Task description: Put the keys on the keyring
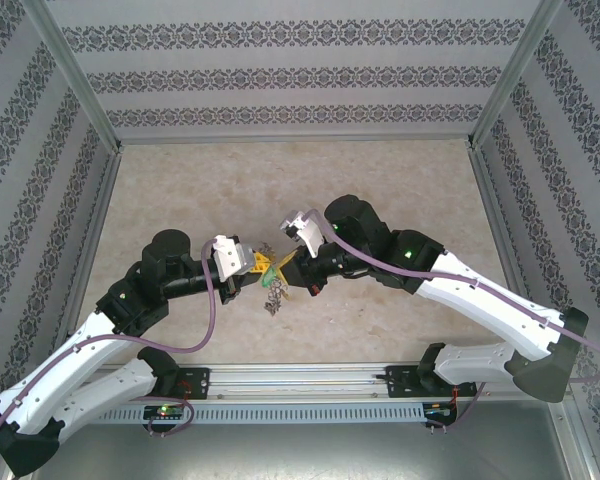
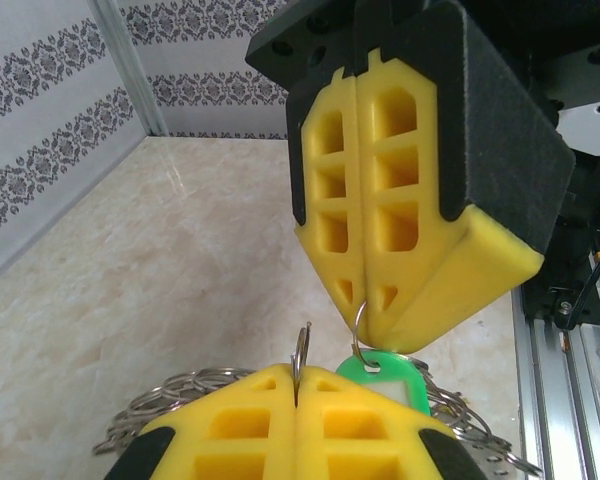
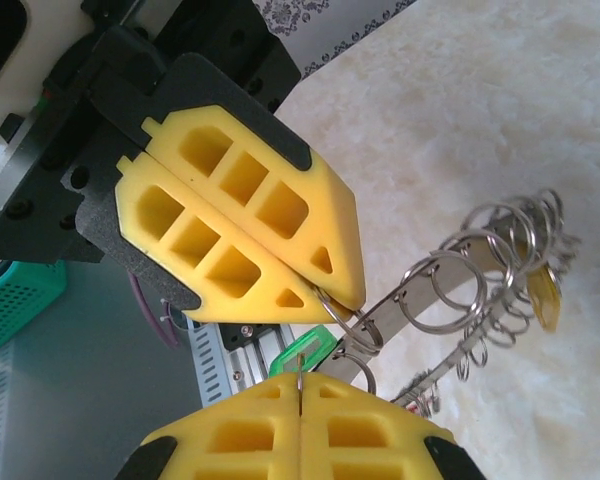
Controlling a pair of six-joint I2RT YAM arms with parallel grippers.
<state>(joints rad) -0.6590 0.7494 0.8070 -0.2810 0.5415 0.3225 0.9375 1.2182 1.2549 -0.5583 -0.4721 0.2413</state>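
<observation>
My two grippers meet tip to tip above the middle of the table. The keyring (image 3: 480, 245) is a grey metal band fringed with small split rings, and it hangs below them (image 1: 273, 297). My left gripper (image 2: 296, 380) is shut on one thin split ring of it, seen edge-on. My right gripper (image 3: 298, 378) is shut on the wire loop of the green key tag (image 2: 385, 378), which hangs just beside the left fingertips (image 3: 340, 285). A yellow key tag (image 3: 543, 297) hangs on the far side of the keyring. In the top view the left gripper (image 1: 256, 266) and the right gripper (image 1: 286, 266) almost touch.
The marbled tabletop (image 1: 280, 190) is fenced by patterned walls and aluminium posts (image 1: 75, 75). A metal rail (image 1: 300, 385) runs along the near edge between the arm bases. A teal basket (image 3: 15, 300) sits beyond the table's side.
</observation>
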